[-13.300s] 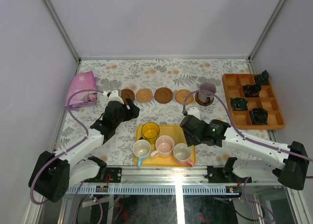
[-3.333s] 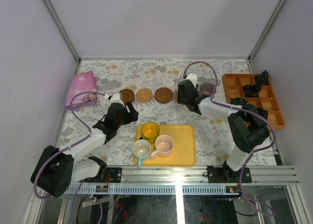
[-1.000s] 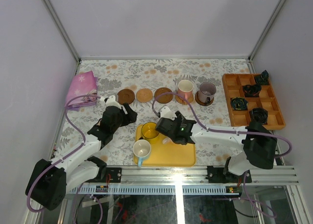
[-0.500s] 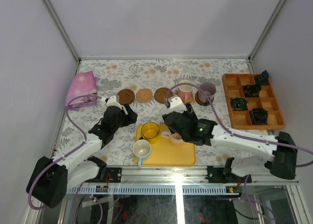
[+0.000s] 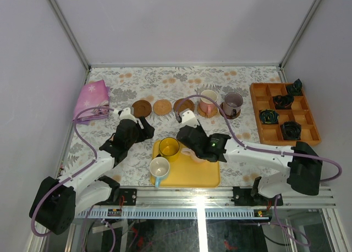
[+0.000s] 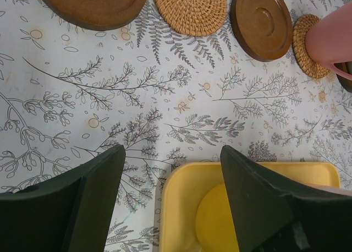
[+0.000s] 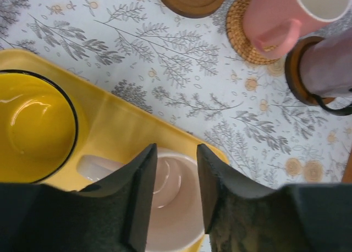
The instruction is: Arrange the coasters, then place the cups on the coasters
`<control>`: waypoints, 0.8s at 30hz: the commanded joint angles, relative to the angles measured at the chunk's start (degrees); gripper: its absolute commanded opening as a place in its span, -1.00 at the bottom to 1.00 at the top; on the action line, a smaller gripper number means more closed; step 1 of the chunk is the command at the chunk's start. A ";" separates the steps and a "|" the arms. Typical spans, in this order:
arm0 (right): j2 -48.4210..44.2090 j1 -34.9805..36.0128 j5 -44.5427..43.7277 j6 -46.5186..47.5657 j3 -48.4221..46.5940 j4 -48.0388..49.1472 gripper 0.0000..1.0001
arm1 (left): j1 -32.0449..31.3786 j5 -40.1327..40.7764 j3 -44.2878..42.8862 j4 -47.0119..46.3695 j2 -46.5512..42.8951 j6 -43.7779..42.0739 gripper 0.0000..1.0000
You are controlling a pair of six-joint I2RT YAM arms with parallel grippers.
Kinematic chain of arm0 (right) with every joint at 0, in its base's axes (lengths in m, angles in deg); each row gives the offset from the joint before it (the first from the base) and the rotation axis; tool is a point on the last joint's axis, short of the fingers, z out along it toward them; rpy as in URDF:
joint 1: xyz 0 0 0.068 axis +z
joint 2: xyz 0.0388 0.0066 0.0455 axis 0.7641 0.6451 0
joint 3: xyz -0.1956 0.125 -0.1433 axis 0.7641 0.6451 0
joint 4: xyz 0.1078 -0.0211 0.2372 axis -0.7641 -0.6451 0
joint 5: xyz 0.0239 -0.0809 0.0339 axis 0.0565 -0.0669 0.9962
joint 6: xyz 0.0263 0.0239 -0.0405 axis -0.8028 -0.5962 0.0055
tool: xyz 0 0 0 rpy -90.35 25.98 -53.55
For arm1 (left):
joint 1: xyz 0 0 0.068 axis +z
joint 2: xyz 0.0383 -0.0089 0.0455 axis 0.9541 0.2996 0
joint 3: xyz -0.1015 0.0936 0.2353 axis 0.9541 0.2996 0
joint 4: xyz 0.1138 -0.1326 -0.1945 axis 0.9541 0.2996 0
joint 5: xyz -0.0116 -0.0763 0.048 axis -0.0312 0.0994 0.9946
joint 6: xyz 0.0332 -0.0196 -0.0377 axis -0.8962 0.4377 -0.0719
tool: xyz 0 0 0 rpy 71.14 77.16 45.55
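Straddling the pale pink handled cup (image 7: 176, 208), the right end effector (image 7: 177, 151) has an unclear hold; lifted loose, the cup could drop.

One camera sits high behind the arms and looks down on the whole table (image 5: 110, 81), near edge at the bottom. The left wrist camera hangs low over the far left corner of the yellow tray (image 6: 179, 191), facing the table's far edge. The right wrist camera is closer, over the tray's far edge. Both show the tray, one dark coaster (image 6: 261, 22) and a pink cup (image 6: 330, 37)
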State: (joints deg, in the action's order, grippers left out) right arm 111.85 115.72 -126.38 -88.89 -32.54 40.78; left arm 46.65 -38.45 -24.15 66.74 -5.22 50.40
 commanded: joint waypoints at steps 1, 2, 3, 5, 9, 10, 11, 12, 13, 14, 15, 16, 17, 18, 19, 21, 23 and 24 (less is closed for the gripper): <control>1.98 0.21 0.86 1.49 -4.17 4.77 -0.35 | -0.37 0.48 0.45 -1.49 -0.83 -0.05 0.40; 2.35 0.25 1.38 1.84 -4.25 5.83 -0.46 | -0.39 0.58 0.46 -1.55 -0.75 -0.09 0.40; 2.86 0.21 1.73 2.14 -4.51 6.41 -0.51 | -0.37 0.53 0.40 -1.55 -0.64 -0.13 0.40; 4.25 0.21 1.99 2.39 -5.46 6.85 -0.59 | -0.41 0.52 0.40 -1.64 -0.46 -0.14 0.40; 7.93 0.15 2.08 2.07 -7.24 6.42 -0.71 | -0.37 0.43 0.62 -1.73 -0.43 -0.14 0.40; 8.61 0.13 2.35 2.02 -7.35 6.53 -0.72 | -0.37 0.52 0.74 -1.75 -0.40 -0.18 0.40; 9.30 0.05 2.59 1.90 -7.54 6.60 -0.74 | -0.37 0.45 0.77 -1.81 -0.49 -0.22 0.40; 9.85 -0.08 2.93 1.79 -7.54 6.76 -0.75 | -0.37 0.43 0.83 -1.78 -0.51 -0.15 0.40; 10.41 -0.33 3.34 1.51 -7.63 6.77 -0.76 | -0.39 0.37 0.83 -1.76 -0.57 -0.14 0.40; 10.81 -0.59 3.78 1.17 -7.66 6.80 -0.76 | -0.33 0.27 0.97 -1.76 -0.52 -0.14 0.40; 11.18 -0.85 4.16 0.76 -7.64 6.75 -0.77 | -0.36 0.23 0.93 -1.84 -0.56 -0.14 0.40; 11.46 -1.09 4.60 0.44 -7.51 6.86 -0.77 | -0.37 0.20 1.04 -1.95 -0.52 -0.06 0.40; 11.72 -1.37 5.13 0.02 -7.35 6.86 -0.77 | -0.39 0.14 1.09 -1.99 -0.56 -0.05 0.40; 11.94 -1.56 5.64 -0.39 -7.17 6.94 -0.77 | -0.37 0.08 1.14 -2.02 -0.56 -0.05 0.40; 12.17 -1.74 6.28 -0.71 -6.92 7.01 -0.78 | -0.39 -0.05 1.17 -2.12 -0.52 0.01 0.40; 12.77 -1.98 7.75 -1.36 -6.53 7.13 -0.78 | -0.39 -0.10 1.21 -2.22 -0.47 0.04 0.40; 13.59 -2.19 9.10 -2.11 -6.28 7.01 -0.79 | -0.42 -0.22 1.19 -2.30 -0.35 0.04 0.40; 14.06 -2.25 9.52 -2.54 -6.26 6.79 -0.81 | -0.39 -0.26 1.19 -2.27 -0.41 0.08 0.41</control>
State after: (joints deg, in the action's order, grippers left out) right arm 124.60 114.01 -119.58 -88.98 -38.10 46.01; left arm 46.65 -38.47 -23.47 66.72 -5.24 50.38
